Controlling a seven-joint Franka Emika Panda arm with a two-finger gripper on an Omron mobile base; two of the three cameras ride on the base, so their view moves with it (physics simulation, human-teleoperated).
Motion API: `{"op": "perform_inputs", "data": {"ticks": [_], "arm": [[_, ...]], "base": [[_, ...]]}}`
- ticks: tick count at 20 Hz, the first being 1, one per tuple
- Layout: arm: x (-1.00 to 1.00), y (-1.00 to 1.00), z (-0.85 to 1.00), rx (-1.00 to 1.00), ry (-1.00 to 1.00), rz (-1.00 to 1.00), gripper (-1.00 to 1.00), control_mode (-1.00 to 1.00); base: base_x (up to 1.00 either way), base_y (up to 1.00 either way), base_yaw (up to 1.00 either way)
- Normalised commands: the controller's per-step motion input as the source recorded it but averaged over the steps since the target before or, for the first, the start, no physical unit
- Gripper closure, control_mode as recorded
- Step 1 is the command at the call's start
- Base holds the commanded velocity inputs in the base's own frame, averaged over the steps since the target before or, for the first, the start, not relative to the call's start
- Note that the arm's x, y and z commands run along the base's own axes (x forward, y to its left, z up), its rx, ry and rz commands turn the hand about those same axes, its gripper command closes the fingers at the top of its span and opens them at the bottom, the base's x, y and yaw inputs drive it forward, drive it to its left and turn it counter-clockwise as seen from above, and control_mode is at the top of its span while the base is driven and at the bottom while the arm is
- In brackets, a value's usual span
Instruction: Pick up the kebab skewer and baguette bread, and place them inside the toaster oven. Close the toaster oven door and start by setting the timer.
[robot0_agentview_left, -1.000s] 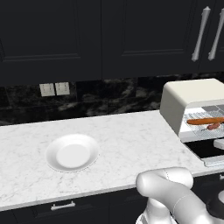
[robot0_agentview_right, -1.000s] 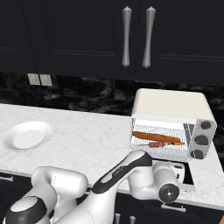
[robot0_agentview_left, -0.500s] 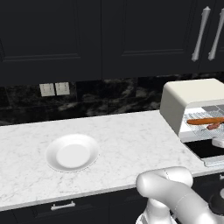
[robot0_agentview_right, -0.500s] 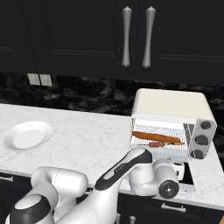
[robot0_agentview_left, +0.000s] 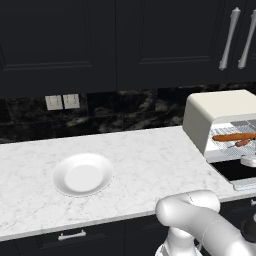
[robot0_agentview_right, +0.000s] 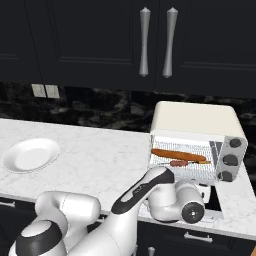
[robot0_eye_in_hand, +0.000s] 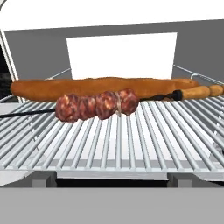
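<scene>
The cream-white toaster oven (robot0_agentview_left: 220, 107) (robot0_agentview_right: 195, 117) stands open at the counter's right end. Its dark glass door (robot0_agentview_left: 240, 170) lies folded down flat, the pale handle bar at its front edge. On the wire rack (robot0_eye_in_hand: 118, 140) the long orange-brown baguette bread (robot0_eye_in_hand: 100, 87) (robot0_agentview_right: 177, 154) (robot0_agentview_left: 234, 136) lies across the back. The kebab skewer (robot0_eye_in_hand: 98, 105) (robot0_agentview_right: 179, 163) rests just in front of it, touching it. My gripper (robot0_agentview_right: 187, 192) hovers low in front of the open door, facing into the oven; its fingers are spread wide.
An empty white plate (robot0_agentview_left: 82, 174) (robot0_agentview_right: 31, 154) sits on the marble counter (robot0_agentview_left: 150, 155) to the left. Three grey knobs (robot0_agentview_right: 231, 159) run down the oven's right side. Dark upper cabinets with silver handles (robot0_agentview_right: 145, 42) hang above.
The hand has shifted only slightly in front of the open door. Baguette and skewer have moved slightly deeper into the oven; the door stays where it was.
</scene>
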Motion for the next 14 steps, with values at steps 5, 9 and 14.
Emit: {"op": "perform_inputs", "data": {"ticks": [5,9,14], "arm": [[-0.02,0.0,-0.07,0.0,0.0,0.0,-1.0,-1.0],[-0.02,0.0,-0.01,0.0,0.0,0.0,-1.0,-1.0],[-0.01,0.0,0.1,0.0,0.0,0.0,-1.0,-1.0]], "base": [[0.0,0.0,0.0],[0.0,0.0,0.0],[0.0,0.0,0.0]]}}
